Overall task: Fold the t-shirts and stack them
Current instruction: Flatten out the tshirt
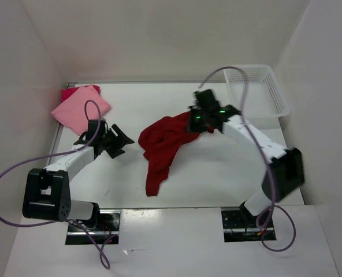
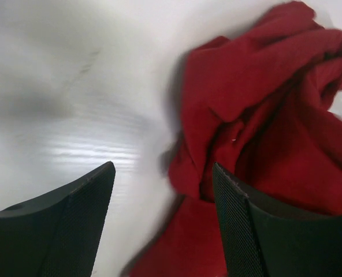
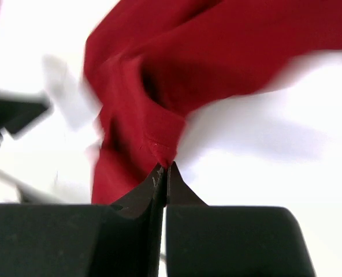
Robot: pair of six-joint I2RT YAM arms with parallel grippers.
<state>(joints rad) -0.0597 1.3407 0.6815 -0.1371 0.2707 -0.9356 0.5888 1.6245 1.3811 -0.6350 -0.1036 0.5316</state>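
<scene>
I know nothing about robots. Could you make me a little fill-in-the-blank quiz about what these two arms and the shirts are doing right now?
1. The right gripper is ____ on an edge of the crumpled dark red shirt.
2. The left gripper holds nothing, and its jaws stand ____.
3. The folded pink shirt lies in the far ____ corner of the table.
4. The white basket stands in the far ____ corner.

Missing words: shut; open; left; right

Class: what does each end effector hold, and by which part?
Right end effector pinches the dark red t-shirt by a stitched edge fold; left end effector holds nothing.
</scene>
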